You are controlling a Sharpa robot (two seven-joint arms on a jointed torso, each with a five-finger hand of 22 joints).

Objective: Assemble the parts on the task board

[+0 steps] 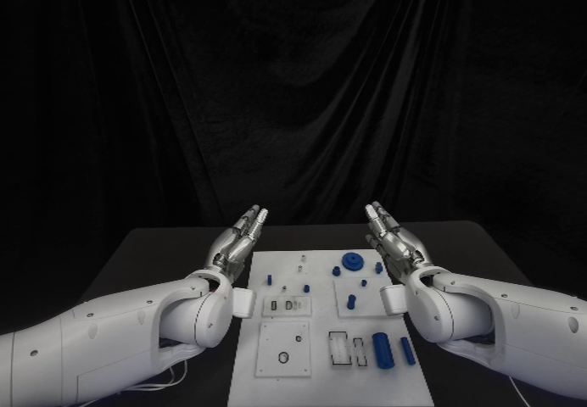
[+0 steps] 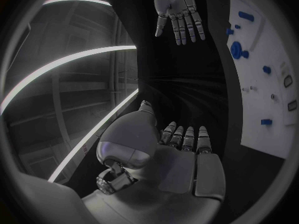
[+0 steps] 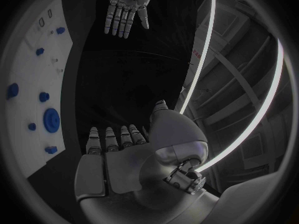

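Plainly, both sets of fingers are straight and slightly apart, clamped on nothing. The left hand stands edge-up just left of centre in the head view, fingertips pointing away toward the dark curtain; the right hand mirrors it just right of centre, palms turned toward each other. In the left wrist view the left hand's own fingers lie side by side with nothing between them, and the right hand hangs spread at the upper middle.

Outward from the hands, the board lies flat on the table, filling the lower centre of the head view, between the two forearms and below the fingertips. Neither hand touches it. A blue round part sits near its upper edge, small blue pegs stand around mid-board, and two longer blue cylinders lie at the lower right beside empty slots. A ring recess shows at lower left.

The job looks unstarted. The likely trouble: the pieces are small and close together, so broad fingers coming down on one peg could knock its neighbour over or roll a cylinder off the board. Both forearms also flank the board closely, so a reach across could brush loose parts or bump the other arm.
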